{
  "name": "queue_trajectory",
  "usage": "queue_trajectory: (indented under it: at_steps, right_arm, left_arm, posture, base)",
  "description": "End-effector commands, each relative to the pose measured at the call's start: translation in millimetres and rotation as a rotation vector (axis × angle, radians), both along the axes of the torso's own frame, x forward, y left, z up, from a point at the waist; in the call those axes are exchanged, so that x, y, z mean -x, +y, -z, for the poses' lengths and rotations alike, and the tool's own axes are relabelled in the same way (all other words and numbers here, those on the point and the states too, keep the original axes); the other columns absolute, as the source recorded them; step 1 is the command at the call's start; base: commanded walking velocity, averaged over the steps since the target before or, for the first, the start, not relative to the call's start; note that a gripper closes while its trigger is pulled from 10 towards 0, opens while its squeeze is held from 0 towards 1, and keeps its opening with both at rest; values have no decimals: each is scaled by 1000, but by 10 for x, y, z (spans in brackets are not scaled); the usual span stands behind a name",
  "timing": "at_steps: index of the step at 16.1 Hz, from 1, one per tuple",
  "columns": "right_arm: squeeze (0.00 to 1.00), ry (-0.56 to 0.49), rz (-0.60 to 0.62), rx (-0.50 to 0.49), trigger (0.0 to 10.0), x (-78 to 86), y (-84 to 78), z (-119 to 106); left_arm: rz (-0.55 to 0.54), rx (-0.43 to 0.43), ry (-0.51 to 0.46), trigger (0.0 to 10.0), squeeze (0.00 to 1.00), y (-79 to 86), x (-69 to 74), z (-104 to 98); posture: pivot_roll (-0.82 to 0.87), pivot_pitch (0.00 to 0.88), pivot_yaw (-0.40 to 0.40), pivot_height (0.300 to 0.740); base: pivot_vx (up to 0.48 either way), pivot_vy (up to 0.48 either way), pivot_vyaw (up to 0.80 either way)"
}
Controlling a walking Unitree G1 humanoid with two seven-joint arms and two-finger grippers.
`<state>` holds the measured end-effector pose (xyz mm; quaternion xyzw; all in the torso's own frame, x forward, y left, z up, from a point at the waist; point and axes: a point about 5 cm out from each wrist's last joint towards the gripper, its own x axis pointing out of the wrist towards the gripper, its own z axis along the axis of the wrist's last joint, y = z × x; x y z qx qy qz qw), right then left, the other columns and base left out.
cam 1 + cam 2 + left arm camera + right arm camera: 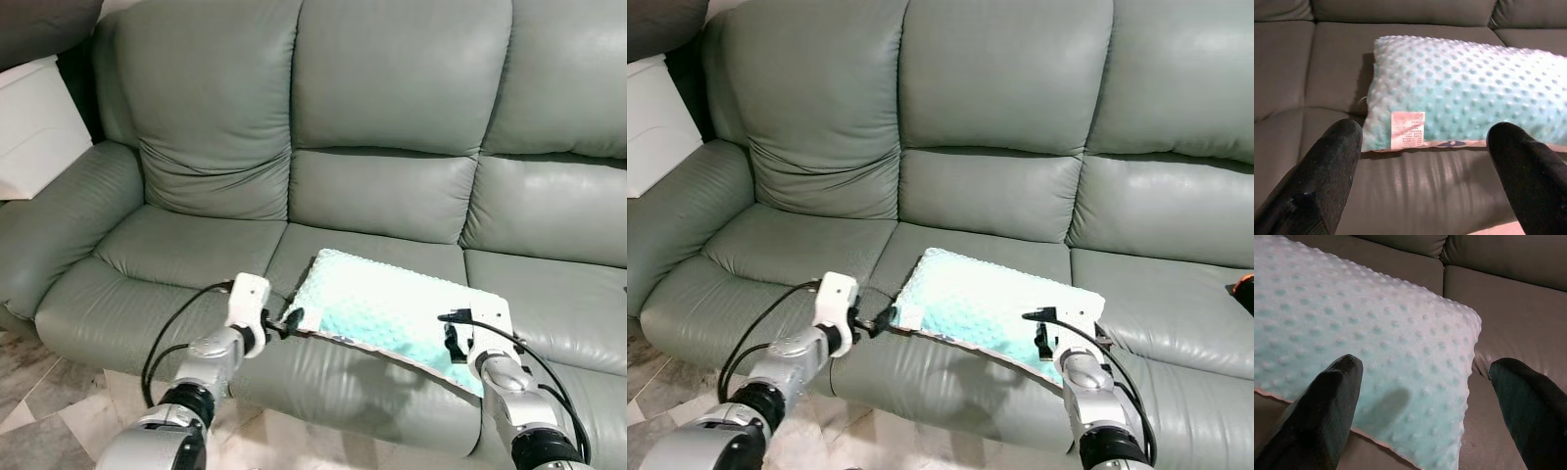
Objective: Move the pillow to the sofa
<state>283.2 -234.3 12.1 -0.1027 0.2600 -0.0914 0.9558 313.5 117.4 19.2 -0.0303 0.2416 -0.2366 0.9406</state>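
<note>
Left pincer [284,323] spread apart, just short of the near-left corner of the pillow [392,308]; right pincer [453,338] spread apart at its near-right corner. Mint dotted pillow lying flat on the grey-green sofa [392,98], middle seat, front edge
</note>
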Motion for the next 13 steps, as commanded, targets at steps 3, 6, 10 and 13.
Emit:
queue_trajectory:
  at_steps: [3, 6, 10, 13]
  right_arm:
    - [553, -27, -30, -20, 10000, 88, 144, 26]
    - [0, -48, -55, -41, 10000, 163, 233, 26]
    - [0, -28, -78, -27, 10000, 228, 248, 19]
    - [0, -16, -85, -24, 10000, 254, 263, 7]
  left_arm:
    - [6, -15, 27, 10000, 0, 60, 60, 67]
    - [5, 3, 38, 10000, 0, 64, 147, 142]
    - [-23, 33, 42, 10000, 0, 46, 145, 140]
    - [-41, 42, 41, 10000, 0, 74, 163, 154]
  posture:
    - [-168, 82, 89, 740]
    - [-179, 127, 88, 740]
    - [-183, 149, 74, 740]
    - [-187, 154, 70, 740]
  base:
    - [0, 0, 0]
    - [0, 0, 0]
    - [0, 0, -800]
    - [0, 0, -800]
